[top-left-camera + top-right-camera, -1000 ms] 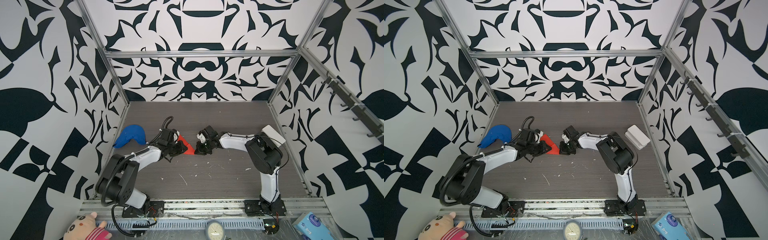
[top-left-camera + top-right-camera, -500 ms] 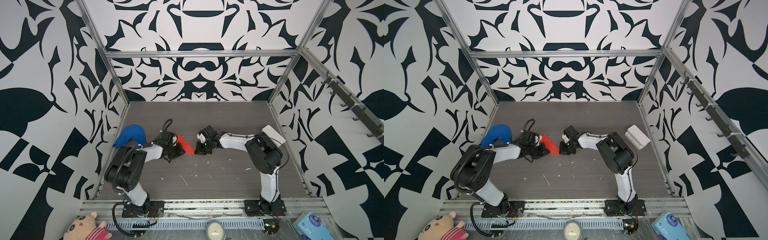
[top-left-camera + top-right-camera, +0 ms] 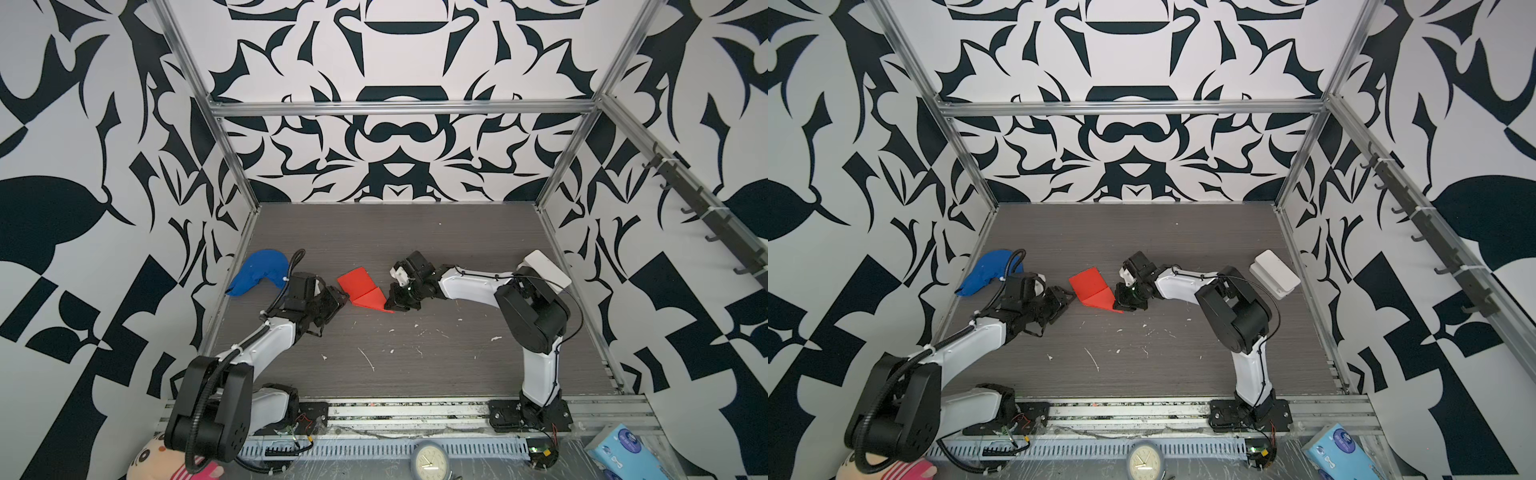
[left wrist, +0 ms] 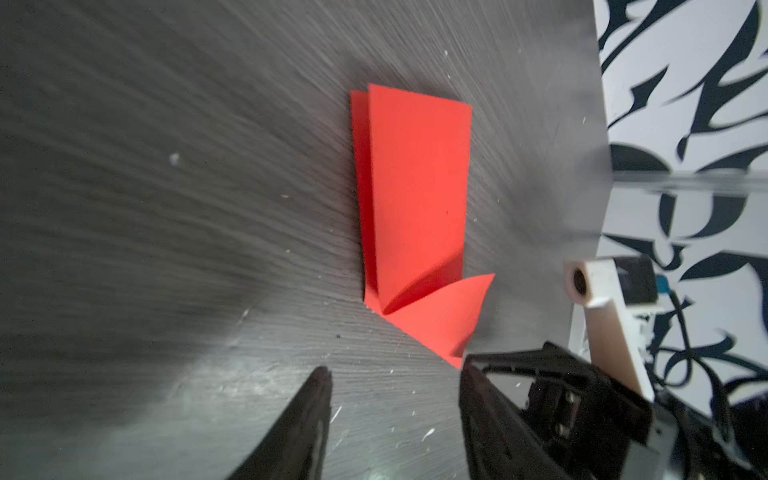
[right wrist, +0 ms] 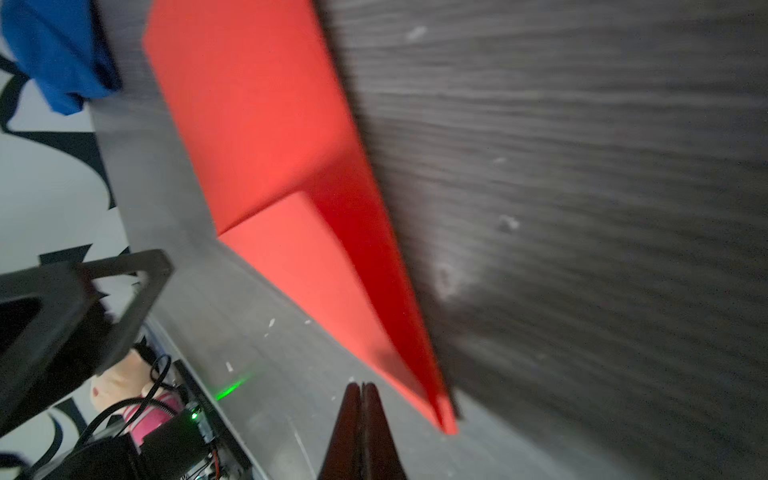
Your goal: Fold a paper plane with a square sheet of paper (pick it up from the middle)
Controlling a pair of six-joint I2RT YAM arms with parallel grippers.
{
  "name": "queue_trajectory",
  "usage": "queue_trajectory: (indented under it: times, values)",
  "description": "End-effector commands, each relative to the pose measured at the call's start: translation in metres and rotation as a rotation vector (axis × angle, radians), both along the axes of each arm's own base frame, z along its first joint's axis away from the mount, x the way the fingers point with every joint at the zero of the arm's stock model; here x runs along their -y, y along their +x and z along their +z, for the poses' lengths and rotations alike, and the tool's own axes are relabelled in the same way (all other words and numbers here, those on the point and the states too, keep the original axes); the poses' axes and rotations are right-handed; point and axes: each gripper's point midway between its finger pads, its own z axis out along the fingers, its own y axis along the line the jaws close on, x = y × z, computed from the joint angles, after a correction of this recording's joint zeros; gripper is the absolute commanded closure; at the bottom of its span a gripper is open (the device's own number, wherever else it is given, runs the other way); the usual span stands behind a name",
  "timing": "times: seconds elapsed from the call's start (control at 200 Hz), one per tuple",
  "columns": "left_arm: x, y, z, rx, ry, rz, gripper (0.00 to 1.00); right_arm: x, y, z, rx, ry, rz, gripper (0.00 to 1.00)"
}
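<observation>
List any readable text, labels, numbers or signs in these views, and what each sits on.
Nothing legible in any view.
Clock dial: numerals too small to read.
Blue tissue pack: printed marks, too blurred to read.
Red paper: no print visible.
White box: no print visible.

A blue cloth (image 3: 259,272) is lying at nine o'clock on the table (image 3: 415,232). A white box (image 3: 546,268) is sitting at three o'clock. A clock (image 3: 429,461) is resting at six.

Folded paper (image 3: 363,291) on table (image 3: 415,232), my left gripper (image 3: 340,300) just left of it, right gripper (image 3: 392,302) just right, cloth (image 3: 259,272) farther left, box (image 3: 546,270) far right.
</observation>
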Motion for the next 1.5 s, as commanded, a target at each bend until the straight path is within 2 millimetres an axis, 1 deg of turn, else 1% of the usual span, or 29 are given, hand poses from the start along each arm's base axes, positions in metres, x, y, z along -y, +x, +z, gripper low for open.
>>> queue_trajectory:
  times: [0.0, 0.08, 0.16, 0.205, 0.225, 0.24, 0.265, 0.32, 0.425, 0.49, 0.58, 0.68, 0.785, 0.845, 0.94, 0.98, 1.04, 1.055, 1.08, 1.105, 1.13, 1.185, 1.315, 1.36, 1.42, 1.495]
  values:
    - [0.005, 0.002, 0.006, 0.012, -0.075, 0.063, 0.41, -0.017, 0.015, 0.054, 0.194, 0.085, 0.114, 0.93]
    - [0.011, 0.002, 0.004, 0.018, -0.075, 0.05, 0.37, -0.02, 0.021, 0.048, 0.233, 0.055, 0.158, 0.87]
    - [0.021, 0.005, 0.004, 0.034, -0.087, 0.027, 0.35, -0.026, 0.028, 0.043, 0.241, 0.037, 0.19, 0.84]
    - [0.027, 0.008, 0.004, 0.041, -0.098, 0.013, 0.35, -0.032, 0.032, 0.044, 0.252, 0.051, 0.201, 0.82]
    - [0.031, 0.01, 0.008, 0.058, -0.107, 0.002, 0.35, -0.034, 0.034, 0.045, 0.259, 0.057, 0.2, 0.82]
    - [0.033, 0.01, 0.001, 0.039, -0.103, -0.001, 0.35, -0.035, 0.036, 0.047, 0.266, 0.061, 0.2, 0.82]
    - [0.035, 0.012, -0.001, 0.037, -0.104, -0.006, 0.35, -0.037, 0.038, 0.049, 0.277, 0.066, 0.199, 0.81]
    - [0.04, 0.016, -0.003, 0.045, -0.105, -0.017, 0.35, -0.038, 0.045, 0.05, 0.293, 0.063, 0.187, 0.79]
    - [0.05, 0.026, -0.003, 0.07, -0.126, -0.041, 0.37, -0.032, 0.056, 0.048, 0.306, 0.052, 0.146, 0.77]
    - [0.054, 0.031, -0.007, 0.07, -0.125, -0.053, 0.41, -0.028, 0.06, 0.047, 0.298, 0.076, 0.125, 0.77]
    - [0.058, 0.037, -0.009, 0.079, -0.13, -0.067, 0.48, -0.025, 0.06, 0.049, 0.304, 0.089, 0.117, 0.76]
    - [0.059, 0.039, -0.012, 0.088, -0.125, -0.075, 0.58, -0.023, 0.06, 0.054, 0.316, 0.099, 0.115, 0.76]
    - [0.059, 0.039, -0.016, 0.083, -0.122, -0.079, 0.65, -0.022, 0.059, 0.055, 0.322, 0.103, 0.111, 0.76]
    - [0.062, 0.04, -0.015, 0.088, -0.133, -0.09, 0.67, -0.021, 0.058, 0.055, 0.329, 0.104, 0.114, 0.76]
    - [0.065, 0.042, -0.012, 0.102, -0.154, -0.098, 0.77, -0.014, 0.059, 0.053, 0.362, 0.095, 0.106, 0.74]
    - [0.065, 0.043, -0.012, 0.099, -0.156, -0.095, 0.82, -0.011, 0.059, 0.056, 0.4, 0.093, 0.114, 0.69]
    - [0.065, 0.043, -0.011, 0.096, -0.155, -0.09, 0.9, -0.003, 0.059, 0.057, 0.488, 0.06, 0.131, 0.58]
    - [0.065, 0.044, -0.01, 0.095, -0.156, -0.087, 0.92, -0.002, 0.058, 0.058, 0.511, 0.056, 0.138, 0.52]
    - [0.065, 0.044, -0.009, 0.093, -0.157, -0.084, 0.95, 0.001, 0.057, 0.06, 0.553, 0.049, 0.153, 0.47]
    - [0.065, 0.044, -0.009, 0.088, -0.159, -0.083, 0.98, 0.002, 0.056, 0.063, 0.601, 0.044, 0.172, 0.43]
    - [0.065, 0.044, -0.008, 0.084, -0.157, -0.082, 0.99, 0.005, 0.054, 0.063, 0.645, 0.026, 0.19, 0.41]
    - [0.064, 0.044, -0.008, 0.065, -0.152, -0.072, 1.0, 0.008, 0.05, 0.062, 0.75, -0.02, 0.237, 0.4]
    - [0.06, 0.043, -0.007, 0.013, -0.132, -0.039, 1.0, 0.003, 0.037, 0.059, 0.956, -0.062, 0.372, 0.41]
    - [0.058, 0.043, -0.006, -0.005, -0.125, -0.027, 1.0, -0.002, 0.028, 0.056, 1.024, -0.045, 0.43, 0.42]
    - [0.055, 0.042, -0.005, -0.028, -0.118, -0.009, 1.0, -0.009, 0.019, 0.054, 1.131, -0.044, 0.474, 0.41]
    - [0.053, 0.041, -0.004, -0.059, -0.109, 0.015, 1.0, -0.018, 0.01, 0.044, 1.209, -0.082, 0.541, 0.4]
